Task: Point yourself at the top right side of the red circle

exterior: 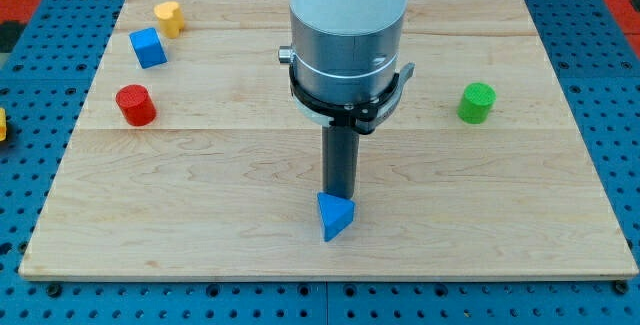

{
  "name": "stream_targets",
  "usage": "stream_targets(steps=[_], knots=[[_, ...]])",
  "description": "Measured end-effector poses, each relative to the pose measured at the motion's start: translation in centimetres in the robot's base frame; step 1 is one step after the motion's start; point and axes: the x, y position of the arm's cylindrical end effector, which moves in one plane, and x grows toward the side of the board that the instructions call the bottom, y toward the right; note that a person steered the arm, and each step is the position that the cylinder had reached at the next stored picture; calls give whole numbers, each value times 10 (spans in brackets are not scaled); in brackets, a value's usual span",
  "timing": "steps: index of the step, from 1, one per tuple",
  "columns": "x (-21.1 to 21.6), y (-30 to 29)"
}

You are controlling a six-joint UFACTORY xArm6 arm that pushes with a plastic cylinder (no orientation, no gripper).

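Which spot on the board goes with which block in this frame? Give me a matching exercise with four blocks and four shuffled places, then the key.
Blocks:
1. red circle
2. green circle
3. blue triangle
4. yellow block

Places:
A. view's right side, alone
B. view's top-left corner area
C. view's bottom centre, right at my tip
D. view's left edge, below the blue cube

Pairs: 1-D, 2-A, 3-C, 4-B

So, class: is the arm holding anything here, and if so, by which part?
Nothing is held. My tip is a bare rod end just behind the blue triangle, possibly touching it, far from the red cylinder.
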Motion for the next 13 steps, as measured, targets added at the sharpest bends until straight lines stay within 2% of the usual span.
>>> stream_targets(steps=[4,7,8,13], knots=[[-112,-59],[-156,-95],[-169,-105],[-169,-134]])
